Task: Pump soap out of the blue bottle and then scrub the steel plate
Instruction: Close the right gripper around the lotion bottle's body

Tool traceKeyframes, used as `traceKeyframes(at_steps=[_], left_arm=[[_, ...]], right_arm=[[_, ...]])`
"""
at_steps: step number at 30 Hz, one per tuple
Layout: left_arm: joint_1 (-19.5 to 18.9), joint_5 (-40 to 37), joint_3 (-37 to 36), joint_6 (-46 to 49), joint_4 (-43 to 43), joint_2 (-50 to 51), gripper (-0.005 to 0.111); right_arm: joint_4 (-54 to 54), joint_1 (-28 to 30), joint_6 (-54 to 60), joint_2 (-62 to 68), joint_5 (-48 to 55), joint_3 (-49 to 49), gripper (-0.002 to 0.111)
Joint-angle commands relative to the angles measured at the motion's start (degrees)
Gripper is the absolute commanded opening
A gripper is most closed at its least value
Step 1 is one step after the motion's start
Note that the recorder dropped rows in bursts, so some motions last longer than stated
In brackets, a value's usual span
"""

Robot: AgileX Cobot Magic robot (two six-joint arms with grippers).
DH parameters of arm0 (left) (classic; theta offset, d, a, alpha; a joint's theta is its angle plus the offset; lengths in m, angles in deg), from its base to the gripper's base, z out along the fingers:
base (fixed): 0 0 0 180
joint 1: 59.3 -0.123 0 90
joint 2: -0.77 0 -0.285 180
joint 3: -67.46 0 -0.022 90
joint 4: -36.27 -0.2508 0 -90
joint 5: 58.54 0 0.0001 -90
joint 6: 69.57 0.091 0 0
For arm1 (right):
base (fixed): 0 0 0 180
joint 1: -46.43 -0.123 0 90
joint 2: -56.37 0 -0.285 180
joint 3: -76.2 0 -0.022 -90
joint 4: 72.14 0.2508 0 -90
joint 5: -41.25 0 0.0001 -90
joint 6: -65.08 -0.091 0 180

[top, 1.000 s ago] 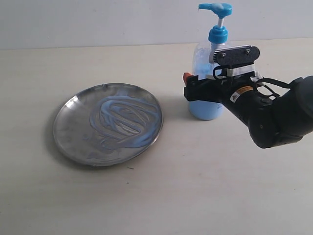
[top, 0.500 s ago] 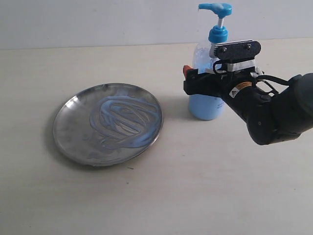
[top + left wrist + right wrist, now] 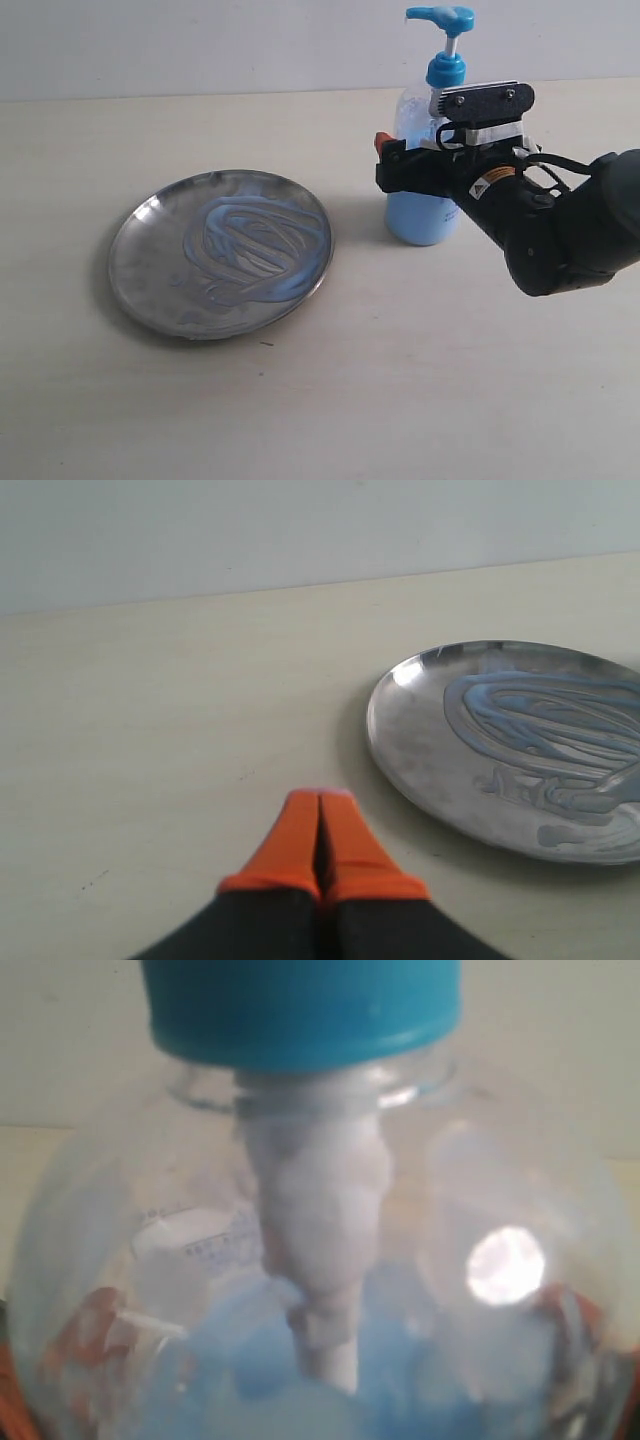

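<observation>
The blue bottle point(image 3: 420, 215) stands upright on the table, its pump head point(image 3: 440, 15) raised. My right gripper point(image 3: 410, 165) is open with its jaws around the bottle's body; one orange fingertip point(image 3: 381, 146) shows at the bottle's left side and the other is hidden. The right wrist view is filled by the bottle point(image 3: 320, 1260) and its blue collar point(image 3: 300, 1010). The steel plate point(image 3: 125, 250) lies to the left, smeared with pale blue soap point(image 3: 255, 245). My left gripper point(image 3: 320, 805) is shut and empty, near the plate's rim point(image 3: 385, 730), with soap point(image 3: 540, 720) streaked inside.
A pale wall runs along the table's far edge behind the bottle. The right arm's dark body point(image 3: 560, 230) reaches in from the right side of the table.
My right gripper rose a little along the bottle a second ago and has since held still. The bottle and plate have not moved.
</observation>
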Motion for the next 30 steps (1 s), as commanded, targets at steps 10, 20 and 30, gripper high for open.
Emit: traceKeyframes(at_steps=[10,20,30], left_arm=[[0.32,0.26,-0.19,0.02,0.09,-0.37,0.000],[0.32,0.26,-0.19,0.02,0.09,-0.37,0.000],[0.32,0.26,-0.19,0.02,0.09,-0.37,0.000]], right_arm=[[1.05,-0.09,0.35,-0.11,2.00,0.26,0.105],[1.05,-0.09,0.35,-0.11,3.90,0.26,0.105],[1.48,-0.09,0.35,-0.11,3.99,0.26,0.099]])
